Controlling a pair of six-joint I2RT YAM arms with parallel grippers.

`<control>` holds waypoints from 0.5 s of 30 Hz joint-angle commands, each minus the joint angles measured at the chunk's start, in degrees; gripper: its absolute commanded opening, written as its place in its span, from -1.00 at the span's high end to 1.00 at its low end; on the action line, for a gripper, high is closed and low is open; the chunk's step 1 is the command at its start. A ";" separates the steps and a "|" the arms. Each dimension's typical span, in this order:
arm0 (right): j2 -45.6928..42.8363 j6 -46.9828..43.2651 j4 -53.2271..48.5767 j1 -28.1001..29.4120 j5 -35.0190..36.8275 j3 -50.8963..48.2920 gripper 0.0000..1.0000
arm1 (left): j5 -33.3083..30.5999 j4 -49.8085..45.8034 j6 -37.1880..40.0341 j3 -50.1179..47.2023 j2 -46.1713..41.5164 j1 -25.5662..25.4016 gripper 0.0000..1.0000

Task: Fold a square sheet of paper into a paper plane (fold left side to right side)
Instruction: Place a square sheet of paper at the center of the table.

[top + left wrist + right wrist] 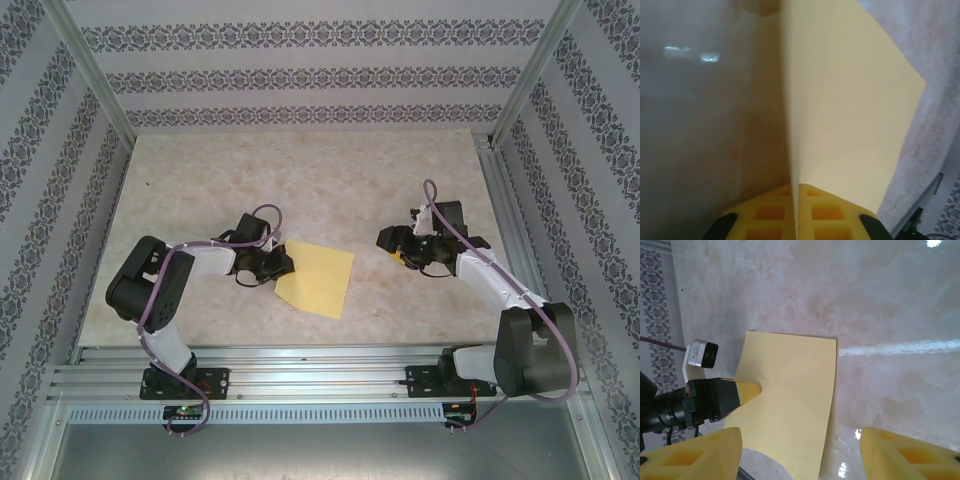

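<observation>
The square sheet of paper (318, 280) is mustard yellow and lies on the marble table between the two arms. My left gripper (283, 262) is shut on its left edge. In the left wrist view the sheet (850, 100) runs out from between the closed yellow pads (770, 215) of my left gripper (796, 210). My right gripper (392, 248) hovers to the right of the sheet, open and holding nothing. The right wrist view shows the sheet (790, 405) beyond my right gripper's spread yellow fingers (705, 455), with the left gripper's tip (747, 390) pinching its far edge.
The marble tabletop (300, 170) stretches bare behind the arms. Patterned walls (300, 70) and aluminium posts (90, 70) enclose it. Metal rails (310, 375) run along the near edge where both arm bases are bolted.
</observation>
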 commanded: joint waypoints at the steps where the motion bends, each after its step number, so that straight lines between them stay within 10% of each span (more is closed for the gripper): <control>1: 0.78 -2.37 -2.10 1.25 2.12 1.15 -0.11 | -9.39 -5.86 7.66 2.91 -3.81 0.02 1.00; 15: 8.05 25.76 32.79 9.74 6.60 -5.63 0.08 | -36.30 -37.03 32.23 24.96 -3.95 -8.38 1.00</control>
